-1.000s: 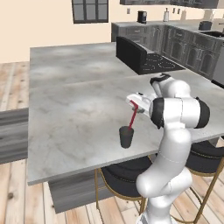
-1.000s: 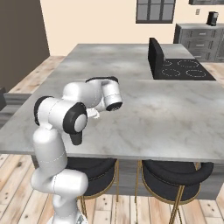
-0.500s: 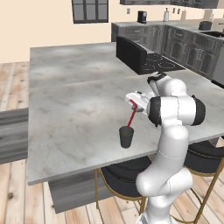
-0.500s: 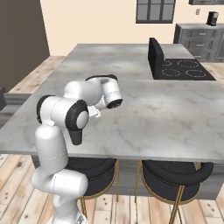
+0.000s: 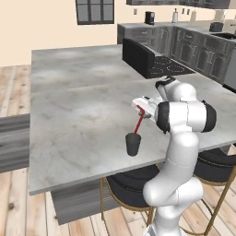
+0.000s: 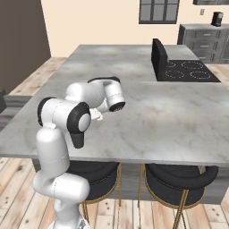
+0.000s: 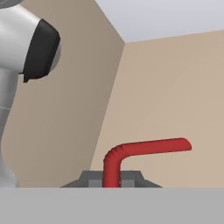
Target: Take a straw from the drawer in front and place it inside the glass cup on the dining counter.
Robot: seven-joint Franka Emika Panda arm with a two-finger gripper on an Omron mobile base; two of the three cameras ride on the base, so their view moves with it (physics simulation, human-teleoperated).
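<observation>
Holding steady over the last second, the gripper [image 5: 140, 108] stays pinched on the straw [image 5: 137, 123] with hardly any shift, but the insertion isn't done yet and the straw still has to be lined up and lowered in before a release. Thin and red, the straw slants down from the gripper to the far rim of the glass cup [image 5: 133, 144], a small dark tumbler near the tabletop's [image 5: 78, 120] near edge; its bent end [image 7: 146, 146] juts sideways above the fingertips.

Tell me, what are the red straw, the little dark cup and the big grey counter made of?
The straw looks like smooth red plastic: shiny, with a ribbed bendy elbow seen in the hand view. The cup is called glass, but it looks dark, nearly black and matte, so hard to tell. The counter looks like polished marble, light grey with cloudy veins.
</observation>
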